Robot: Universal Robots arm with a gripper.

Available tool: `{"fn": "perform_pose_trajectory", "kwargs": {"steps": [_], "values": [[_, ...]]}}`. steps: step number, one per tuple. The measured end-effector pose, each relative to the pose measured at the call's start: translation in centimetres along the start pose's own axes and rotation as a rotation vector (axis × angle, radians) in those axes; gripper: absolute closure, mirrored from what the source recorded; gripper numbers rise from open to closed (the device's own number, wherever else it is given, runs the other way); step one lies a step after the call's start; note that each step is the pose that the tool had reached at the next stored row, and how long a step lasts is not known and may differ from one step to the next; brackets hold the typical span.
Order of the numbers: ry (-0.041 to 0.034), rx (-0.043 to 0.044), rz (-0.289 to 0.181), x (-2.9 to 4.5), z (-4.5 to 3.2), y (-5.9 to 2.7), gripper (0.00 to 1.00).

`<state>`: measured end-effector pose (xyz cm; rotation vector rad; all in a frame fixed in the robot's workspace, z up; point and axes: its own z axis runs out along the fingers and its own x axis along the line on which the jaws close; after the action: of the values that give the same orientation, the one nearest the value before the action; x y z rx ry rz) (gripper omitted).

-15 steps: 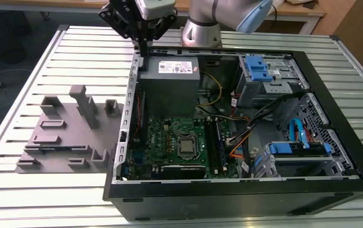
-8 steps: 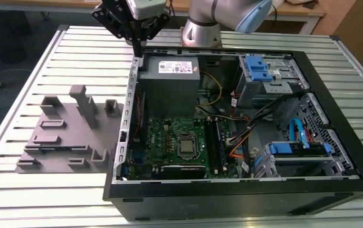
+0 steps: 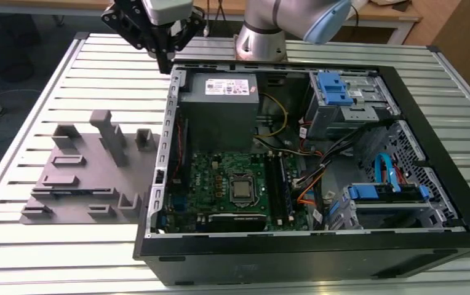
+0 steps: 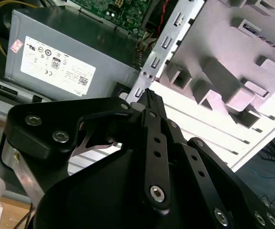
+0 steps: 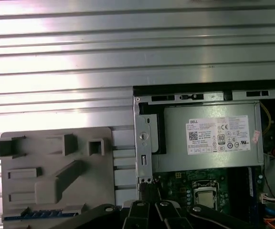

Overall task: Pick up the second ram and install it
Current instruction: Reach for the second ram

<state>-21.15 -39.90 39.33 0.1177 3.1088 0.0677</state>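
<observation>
The gripper (image 3: 164,60) is hanging over one corner of the open computer case (image 3: 301,252), near the grey power box (image 3: 218,101) inside it. Its two fingers (image 4: 154,138) are pressing together, tip to tip. The second ram (image 5: 42,213) is lying in the grey holder block (image 3: 95,178). That block is sitting on the table (image 3: 38,258) just beside the case, well apart from the gripper.

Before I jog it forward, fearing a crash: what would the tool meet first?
The tool would probably meet the case's metal edge beside the power supply; depth unclear, it might miss.
</observation>
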Motion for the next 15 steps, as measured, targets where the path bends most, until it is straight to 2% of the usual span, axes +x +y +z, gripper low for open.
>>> {"fn": "perform_pose_trajectory", "kwargs": {"steps": [10,15], "values": [[-0.0001,-0.0001,0.0,3.28,0.04,-0.25,0.93],[-0.0001,0.0,0.0,4.49,0.04,-0.35,0.93]]}}
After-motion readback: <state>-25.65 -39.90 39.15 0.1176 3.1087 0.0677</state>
